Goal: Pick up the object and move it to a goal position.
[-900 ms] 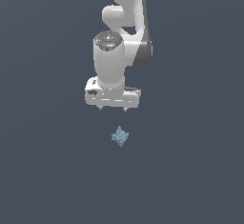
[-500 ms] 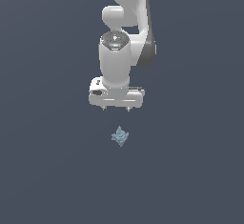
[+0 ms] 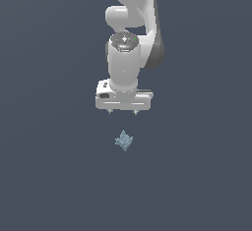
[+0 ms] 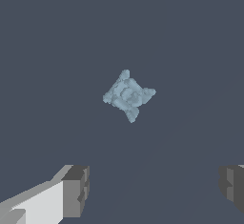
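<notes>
The object [image 3: 124, 140] is a tiny pale blue-grey spiky lump lying on the dark grey floor. It also shows in the wrist view [image 4: 128, 95], ahead of the fingers and apart from them. My white gripper [image 3: 123, 112] hangs above and just behind the object, pointing down. Its jaws are wide open and empty. Both fingertips [image 4: 76, 190] show at the edge of the wrist view with a wide gap between them.
The flat dark grey floor [image 3: 49, 176] spreads all around. The white arm [image 3: 133, 23] rises behind the gripper. No goal marker shows.
The gripper has moved toward the exterior view's right, at about the same height. The object has not moved.
</notes>
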Motion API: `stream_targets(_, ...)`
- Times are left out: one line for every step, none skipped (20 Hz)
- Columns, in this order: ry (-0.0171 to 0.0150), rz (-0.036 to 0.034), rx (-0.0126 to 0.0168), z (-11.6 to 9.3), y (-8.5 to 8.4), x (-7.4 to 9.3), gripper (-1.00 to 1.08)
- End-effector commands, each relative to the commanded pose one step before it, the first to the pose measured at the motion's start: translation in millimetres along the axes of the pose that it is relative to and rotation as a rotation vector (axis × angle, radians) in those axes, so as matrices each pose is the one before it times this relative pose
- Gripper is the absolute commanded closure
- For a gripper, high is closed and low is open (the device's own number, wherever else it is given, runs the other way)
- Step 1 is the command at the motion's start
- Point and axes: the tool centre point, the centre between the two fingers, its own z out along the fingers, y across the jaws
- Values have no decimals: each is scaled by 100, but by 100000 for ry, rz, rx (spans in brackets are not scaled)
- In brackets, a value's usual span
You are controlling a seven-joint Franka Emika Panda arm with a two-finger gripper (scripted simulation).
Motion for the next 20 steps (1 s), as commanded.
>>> stream_targets(-105,1693,137,228,-21,166,-92)
stream_targets(-42,990,76,126,-29,104,-92)
stream_targets(-48,1149,90,144,-23,118,-92)
stream_targets(-55,1321,106,164,-19,133,-92)
stream_targets(-63,1485,119,185,-18,147,-92)
stream_targets(-70,1632,125,205,-22,161,-92)
stream_targets(-78,1768,128,225,-33,173,-92)
stream_targets(-85,1915,133,245,-40,186,-92)
stream_targets(-93,2068,137,267,-44,198,-92)
stream_targets(-101,2220,141,289,-50,210,-92)
stream_targets(-109,2368,141,311,-58,220,-92)
stream_targets(-116,2516,140,334,-67,230,-92)
stream_targets(-123,2664,138,357,-76,239,-92)
stream_targets(-130,2811,133,381,-85,247,-92)
stream_targets(-134,2925,126,401,-94,252,-92)
stream_targets(-133,2929,113,406,-101,246,-92)
stream_targets(-131,2925,101,409,-106,239,-92)
stream_targets(-127,2903,88,410,-110,231,-92)
stream_targets(-118,2768,73,395,-110,213,-92)
stream_targets(-108,2615,60,377,-108,196,-92)
